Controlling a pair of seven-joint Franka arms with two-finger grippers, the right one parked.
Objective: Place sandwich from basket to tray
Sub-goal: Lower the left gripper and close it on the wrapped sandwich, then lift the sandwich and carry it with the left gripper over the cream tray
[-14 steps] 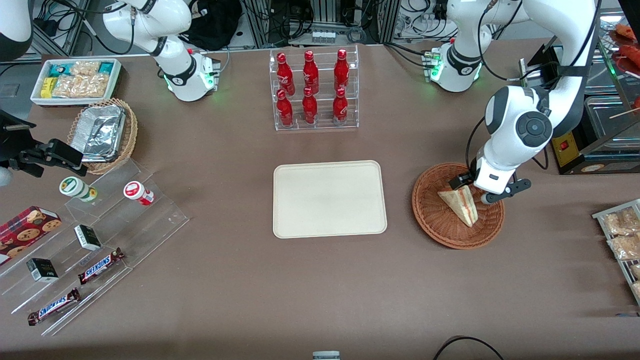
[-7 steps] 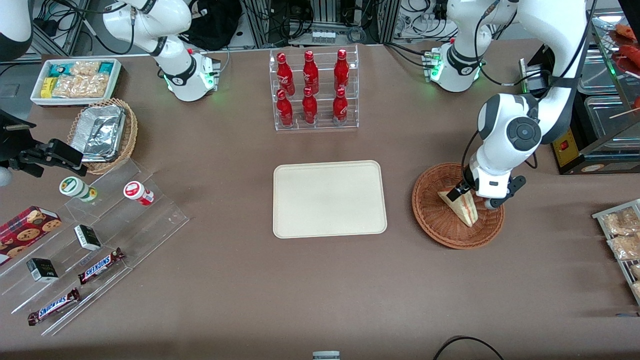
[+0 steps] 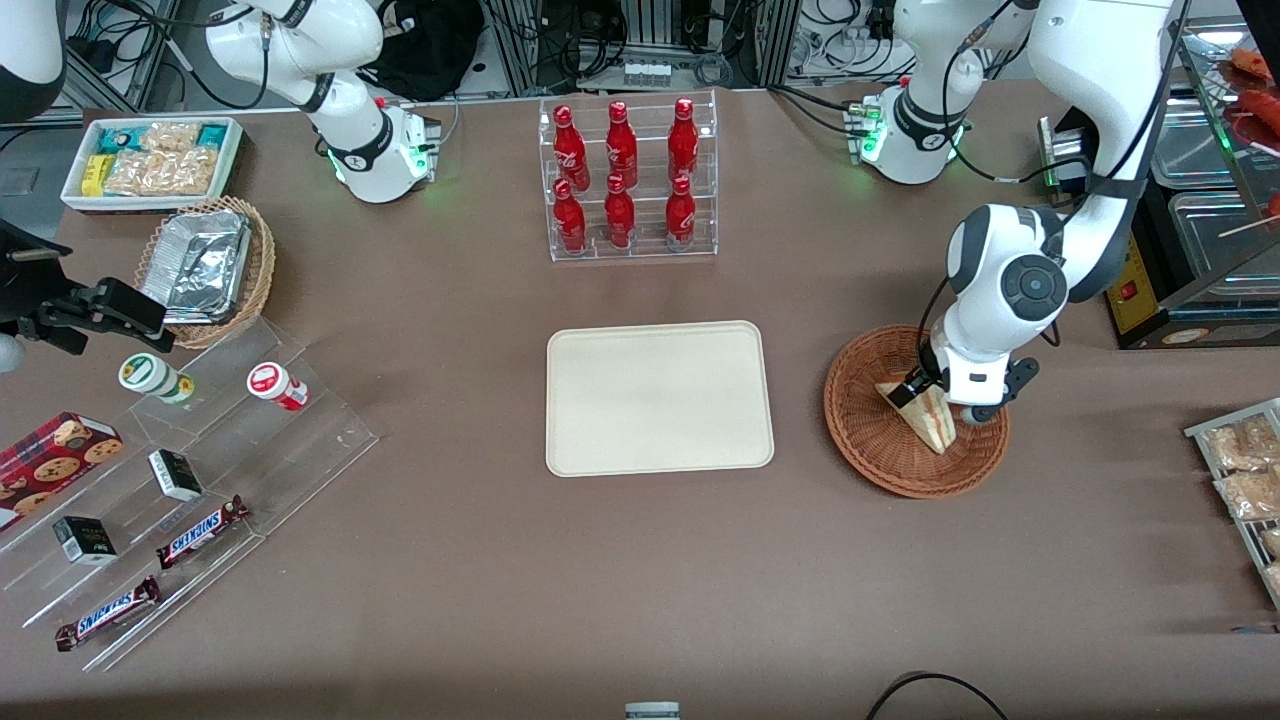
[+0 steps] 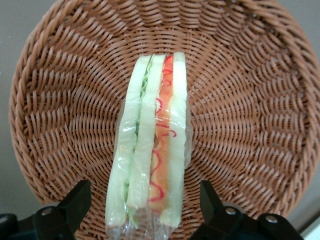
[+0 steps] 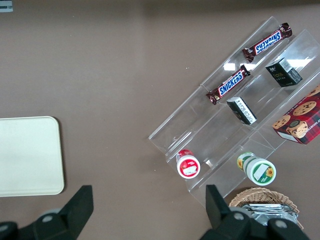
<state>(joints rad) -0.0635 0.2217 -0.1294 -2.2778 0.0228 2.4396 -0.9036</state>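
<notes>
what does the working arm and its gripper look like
The left arm is glossy white with rounded segments, a dark grey round joint cap, black cables along it and a green light at its base. Its gripper, over the basket, has black jaws, open around the sandwich.

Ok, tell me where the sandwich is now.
The sandwich lies in the basket, toward the working arm's end of the table beside the tray; the open gripper straddles it.

Rough woven wicker basket (image 4: 240,100) holds glossy film-wrapped sandwich (image 4: 150,150).
</notes>
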